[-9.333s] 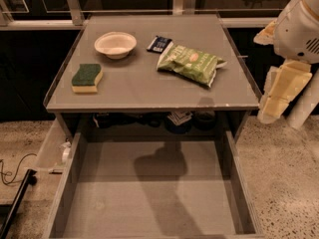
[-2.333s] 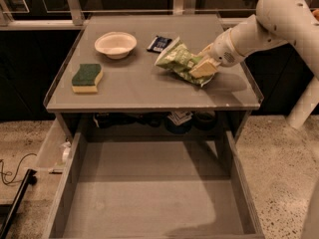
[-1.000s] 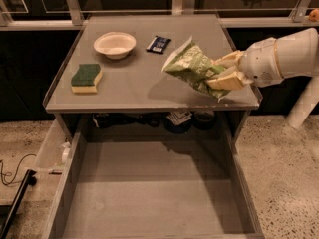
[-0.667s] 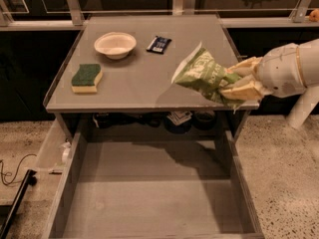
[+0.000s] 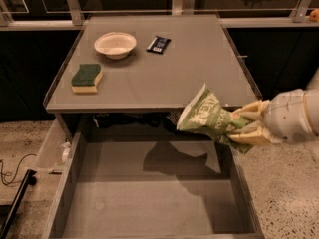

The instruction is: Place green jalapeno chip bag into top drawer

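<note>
The green jalapeno chip bag, light green and white and crinkly, hangs in the air over the right side of the open top drawer. My gripper comes in from the right and is shut on the bag's right end. The bag is off the tabletop and just past its front edge. The drawer is pulled out below the tabletop, and its flat grey bottom shows the shadow of the bag and arm.
On the grey tabletop lie a white bowl, a small dark-blue wrapper and a green-and-yellow sponge. A black cable runs over the speckled floor at the left.
My gripper took hold of the bag on the tabletop, lifted it, and carried it forward and down past the table's front edge, over the open drawer.
</note>
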{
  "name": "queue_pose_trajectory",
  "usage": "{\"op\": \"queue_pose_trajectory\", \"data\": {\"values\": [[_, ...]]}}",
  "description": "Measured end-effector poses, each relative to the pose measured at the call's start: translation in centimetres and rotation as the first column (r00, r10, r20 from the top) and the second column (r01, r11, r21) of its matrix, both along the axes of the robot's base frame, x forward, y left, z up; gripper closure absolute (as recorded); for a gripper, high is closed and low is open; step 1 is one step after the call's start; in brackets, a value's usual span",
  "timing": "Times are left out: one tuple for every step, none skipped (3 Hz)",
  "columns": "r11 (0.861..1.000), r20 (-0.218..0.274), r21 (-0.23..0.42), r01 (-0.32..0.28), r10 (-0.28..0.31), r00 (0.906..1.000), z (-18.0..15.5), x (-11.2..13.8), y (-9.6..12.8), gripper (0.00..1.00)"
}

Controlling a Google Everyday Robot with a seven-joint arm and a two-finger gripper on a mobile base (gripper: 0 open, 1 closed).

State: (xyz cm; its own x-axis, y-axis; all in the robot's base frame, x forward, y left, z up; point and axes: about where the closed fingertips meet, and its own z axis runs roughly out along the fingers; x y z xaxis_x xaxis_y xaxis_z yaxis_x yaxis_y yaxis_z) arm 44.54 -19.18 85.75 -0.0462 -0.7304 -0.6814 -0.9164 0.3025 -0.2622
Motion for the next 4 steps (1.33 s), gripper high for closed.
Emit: {"op": "queue_pose_trajectory", "data": {"values": [[1.000, -0.082, 0.011, 0.010, -0.009, 0.9966, -5.0, -2.6, 1.0, 1.00], [1.000, -0.082, 0.012, 0.010, -0.009, 0.9966, -5.0, -2.6, 1.1, 1.00], [0.999, -0.115, 0.031, -0.024, 0.028, 0.9929, -8.3, -2.2, 3.4, 1.00], [0.996, -0.134, 0.075, -0.049, 0.058, 0.9893, -12.0, -1.7, 6.1, 1.00]]}}
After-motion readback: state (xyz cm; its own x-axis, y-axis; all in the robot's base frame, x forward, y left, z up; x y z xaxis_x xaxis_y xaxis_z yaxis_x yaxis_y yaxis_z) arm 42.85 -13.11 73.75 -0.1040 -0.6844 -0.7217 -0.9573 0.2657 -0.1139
